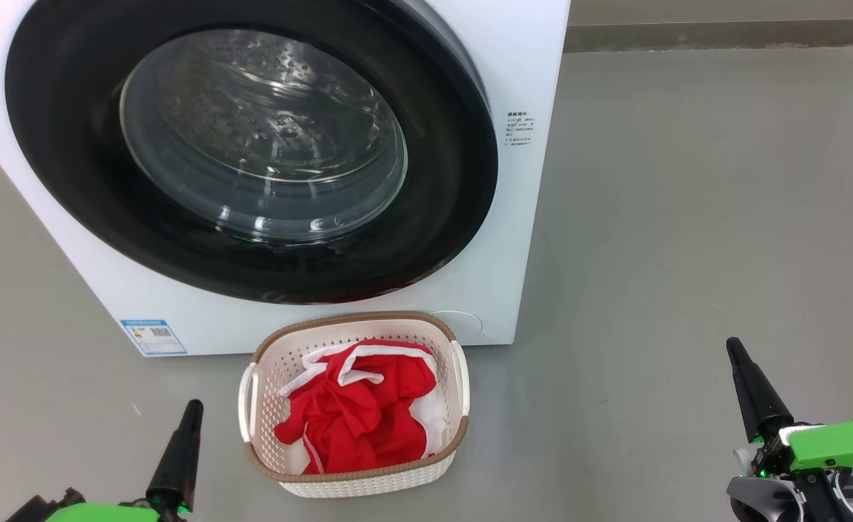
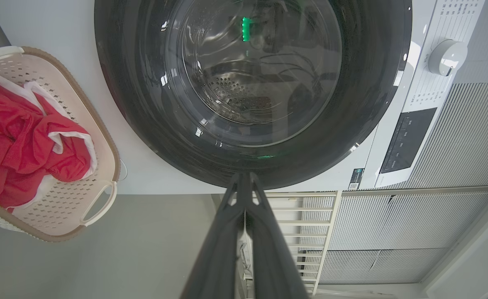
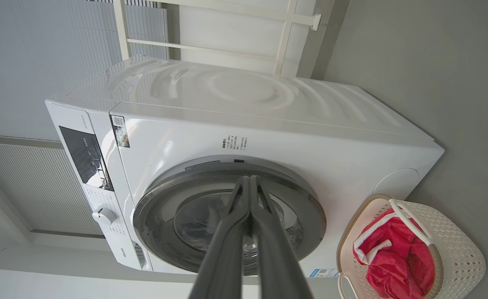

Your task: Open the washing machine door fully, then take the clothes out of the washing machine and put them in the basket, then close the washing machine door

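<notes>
Two end effectors sit low in the head view, both pinched shut and empty: the left end effector (image 1: 194, 406) at lower left, the right end effector (image 1: 733, 345) at lower right, fingers pointing up the frame. Between them the basket (image 1: 357, 317) lies crosswise on the floor (image 1: 687, 217), handles left and right, holding the clothes (image 1: 357, 417). Above it, the washing machine door (image 1: 252, 138) sits closed against the washing machine (image 1: 524, 217).

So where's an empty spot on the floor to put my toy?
Biggest bare floor: right of the washing machine and the basket, beyond the right fingers. A smaller patch lies left of the basket, between the machine and the left fingers. Crowded: the basket, holding clothes, sits close against the machine's front.
</notes>
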Robot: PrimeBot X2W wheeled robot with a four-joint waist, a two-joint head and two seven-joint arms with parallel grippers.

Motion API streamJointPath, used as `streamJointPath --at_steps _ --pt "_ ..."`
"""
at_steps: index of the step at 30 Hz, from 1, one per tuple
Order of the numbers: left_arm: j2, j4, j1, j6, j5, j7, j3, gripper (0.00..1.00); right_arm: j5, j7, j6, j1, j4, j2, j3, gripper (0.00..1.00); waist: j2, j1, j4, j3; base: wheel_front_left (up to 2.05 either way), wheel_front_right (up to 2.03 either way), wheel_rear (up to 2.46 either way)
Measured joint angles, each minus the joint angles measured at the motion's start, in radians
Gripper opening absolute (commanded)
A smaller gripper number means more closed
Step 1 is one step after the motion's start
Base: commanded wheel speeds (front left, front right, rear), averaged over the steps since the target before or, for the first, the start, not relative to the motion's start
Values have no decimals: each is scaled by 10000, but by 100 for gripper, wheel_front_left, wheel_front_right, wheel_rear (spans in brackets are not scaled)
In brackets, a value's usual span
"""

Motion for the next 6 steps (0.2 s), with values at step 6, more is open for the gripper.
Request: streamJointPath --at_steps 6 --pt "0 0 0 0 0 0 0 0 0 0 0 0 0 17 -2 0 0 0 0 0 0 0 0"
